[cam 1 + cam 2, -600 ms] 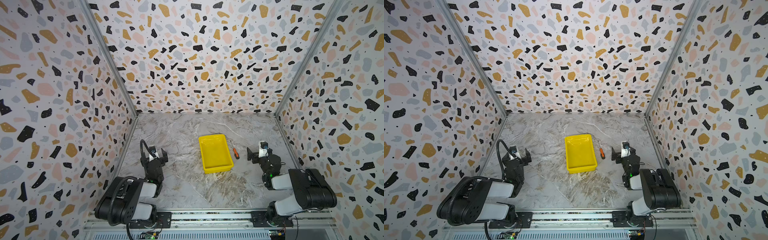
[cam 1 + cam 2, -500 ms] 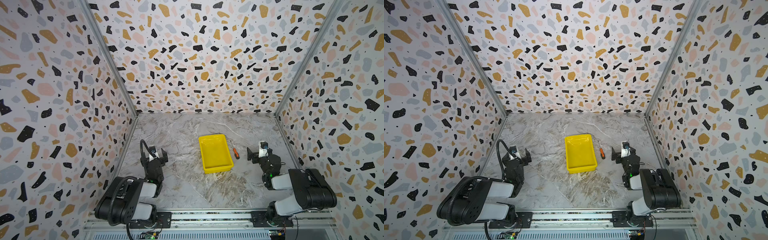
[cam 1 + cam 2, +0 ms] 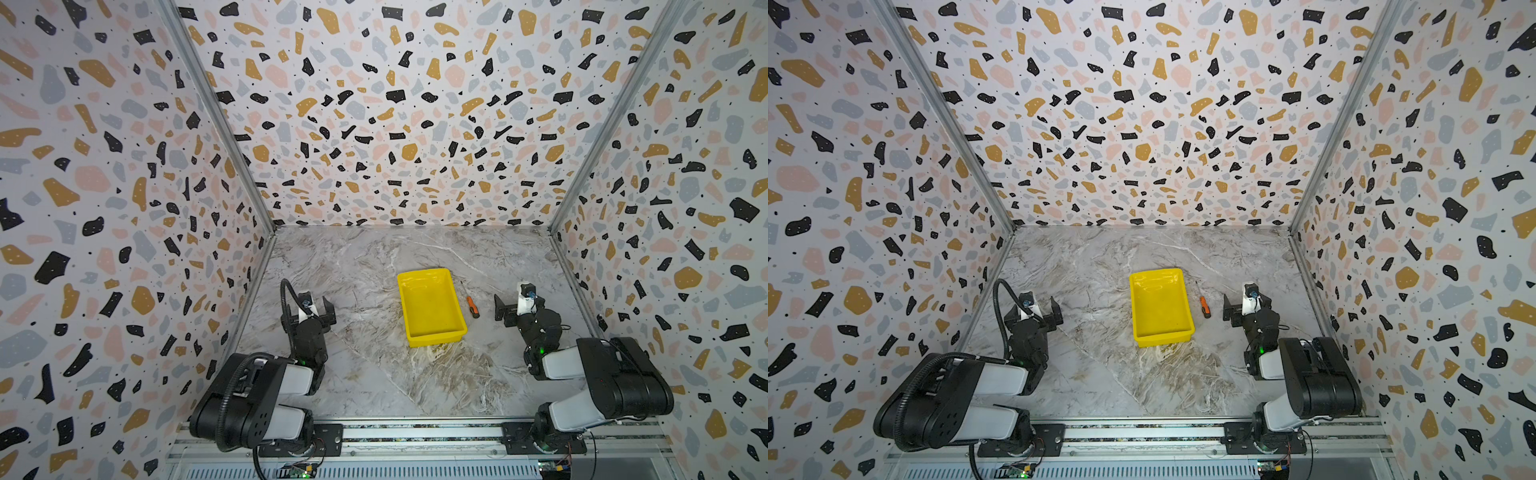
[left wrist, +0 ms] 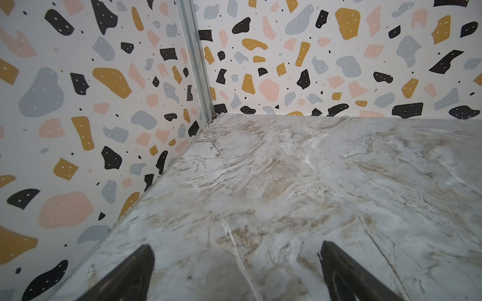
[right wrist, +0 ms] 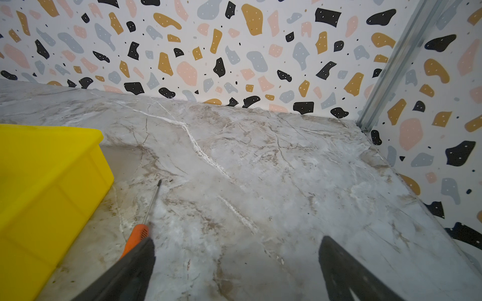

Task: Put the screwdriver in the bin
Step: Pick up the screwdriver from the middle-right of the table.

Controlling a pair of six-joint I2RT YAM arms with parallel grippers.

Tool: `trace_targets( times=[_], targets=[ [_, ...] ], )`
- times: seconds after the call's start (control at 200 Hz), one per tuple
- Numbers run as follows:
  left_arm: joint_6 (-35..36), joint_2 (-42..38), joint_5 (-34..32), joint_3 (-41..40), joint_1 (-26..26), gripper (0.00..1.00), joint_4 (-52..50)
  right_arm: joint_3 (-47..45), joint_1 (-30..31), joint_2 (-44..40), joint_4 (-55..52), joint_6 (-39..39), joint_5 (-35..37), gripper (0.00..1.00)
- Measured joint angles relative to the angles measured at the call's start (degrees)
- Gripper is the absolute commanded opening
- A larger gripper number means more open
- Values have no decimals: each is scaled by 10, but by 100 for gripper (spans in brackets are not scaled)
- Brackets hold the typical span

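A: Screwdriver [image 3: 472,306] status? Start at the right gripper [image 3: 508,309].

B: Its jaws stood spread wide and empty, near the screwdriver on the side away from the bin [image 3: 430,305]. The left gripper [image 3: 313,312] was also spread, well apart on the bin's other side.

A: Location?

B: It lay flat on the table [image 3: 374,374], just beside the bin's long wall, outside it.

A: Handling?

B: Judged light and rigid. The thin shaft [image 5: 152,202] could slip or roll; the thicker orange handle [image 5: 137,235] was the recommended grip.
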Motion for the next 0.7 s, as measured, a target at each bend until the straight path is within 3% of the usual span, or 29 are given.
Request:
trace_targets(
  times=[0.701],
  targets=[
    [0, 0, 2, 0, 0, 100, 0, 0, -1, 0, 0, -1, 5, 99]
  ],
)
